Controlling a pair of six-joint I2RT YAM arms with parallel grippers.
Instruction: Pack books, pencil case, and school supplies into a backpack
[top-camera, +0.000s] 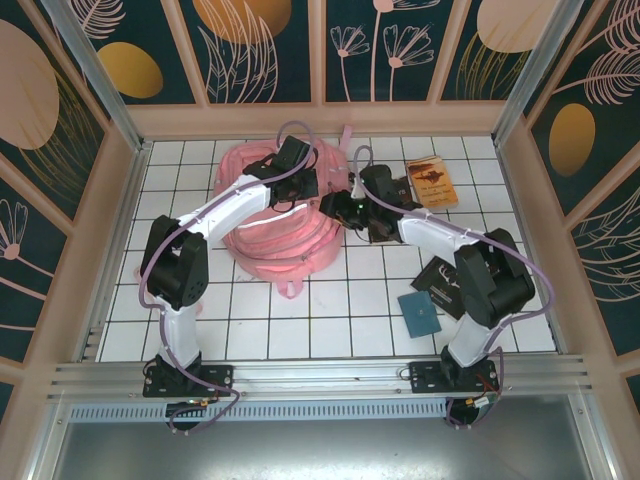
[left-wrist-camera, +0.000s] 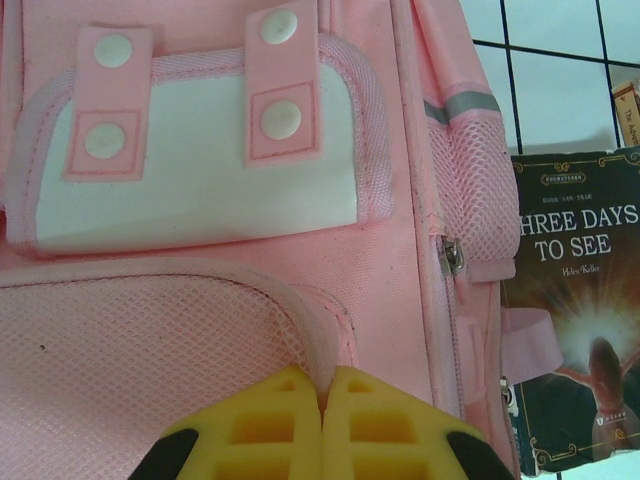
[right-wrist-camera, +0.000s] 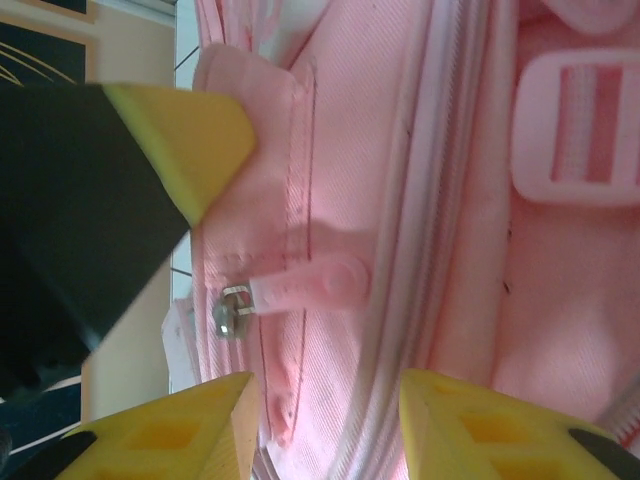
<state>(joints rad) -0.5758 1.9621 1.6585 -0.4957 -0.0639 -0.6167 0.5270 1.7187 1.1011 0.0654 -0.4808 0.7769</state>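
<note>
The blocky yellow jaws of the left gripper (left-wrist-camera: 322, 428), moulded with square recesses, are being pressed shut, tip against tip. They are meeting at the rounded pink piping of a mesh pocket (left-wrist-camera: 130, 340) on the backpack (left-wrist-camera: 400, 250); whether any fabric is being pinched cannot be told. Above the netting, a glossy white flap (left-wrist-camera: 200, 190) is being crossed by two pink tabs bearing round white snaps (left-wrist-camera: 279, 118). A grey reflective stripe (left-wrist-camera: 470, 102) is being carried across the side panel. Just beside the bag on the right, the dark brown book (left-wrist-camera: 575, 320) is lying flat. Its white title is being cut to "HREE DAYS TO SEE" by the pack's edge, with "Helen Keller" beneath; the line above is too small to read.

The jaws of the right gripper (right-wrist-camera: 330, 405) are being held apart, gripping nothing, with a zip line of the backpack running between them. Just ahead of the tips, a small metal slider (right-wrist-camera: 228, 308) with a soft, rounded pink pull tab (right-wrist-camera: 315, 283) is lying on twill-woven fabric. A rounded rectangular pink buckle (right-wrist-camera: 585, 125) is sitting further along.

From above, the backpack is being seen as a soft pink mound at the far middle of the white-tiled worktop (top-camera: 330, 320). The orange-brown book (top-camera: 432, 182) is lying to its right, and the black book (top-camera: 437, 280) is lying nearer, beside the right arm.
</note>
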